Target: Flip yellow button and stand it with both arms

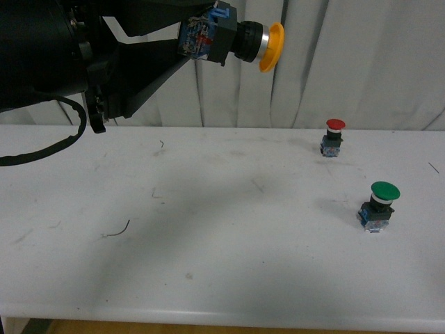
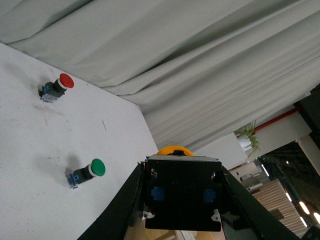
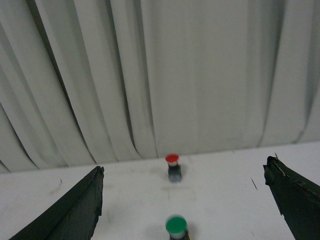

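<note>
High above the table's back left, my left gripper (image 1: 198, 42) is shut on the yellow button (image 1: 240, 40). The button lies sideways in the air, its orange-yellow cap pointing right and its blue contact block between the fingers. In the left wrist view the button's black body (image 2: 182, 192) fills the gap between the two black fingers, and only the cap's rim (image 2: 172, 149) shows beyond it. My right gripper (image 3: 182, 207) is open, its fingers wide apart with nothing between them; it does not show in the front view.
A red-capped button (image 1: 334, 137) stands upright at the table's back right. A larger green-capped button (image 1: 379, 205) stands nearer, on the right. White curtains hang behind the white table (image 1: 208, 236). A black cable (image 1: 49, 142) droops at the left.
</note>
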